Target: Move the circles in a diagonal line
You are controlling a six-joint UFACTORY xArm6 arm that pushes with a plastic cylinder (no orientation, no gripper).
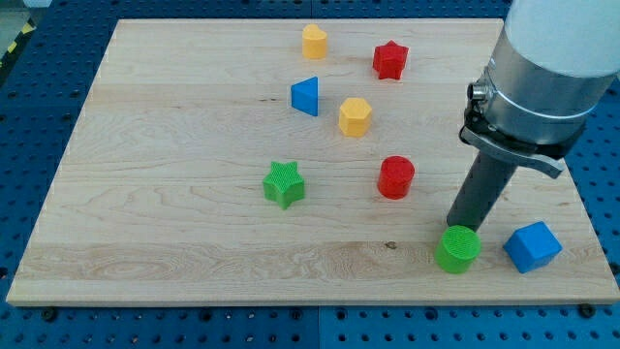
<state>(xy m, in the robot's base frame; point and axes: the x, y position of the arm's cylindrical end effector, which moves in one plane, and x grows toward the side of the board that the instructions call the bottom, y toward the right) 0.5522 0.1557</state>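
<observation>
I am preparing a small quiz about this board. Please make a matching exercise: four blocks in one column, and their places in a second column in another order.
Blocks:
1. green cylinder
2. blue cube
3. green star
4. red star

Places:
A. near the view's top, right of the yellow heart-like block
B. close to the view's bottom right corner
C. left of the red cylinder
D. right at my tip, just below it in the view

Pairs: 1-D, 2-B, 3-C, 4-A

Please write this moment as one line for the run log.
tip: touching green circle, at its top edge | red circle: up-left, apart | blue cube: right of green circle
</observation>
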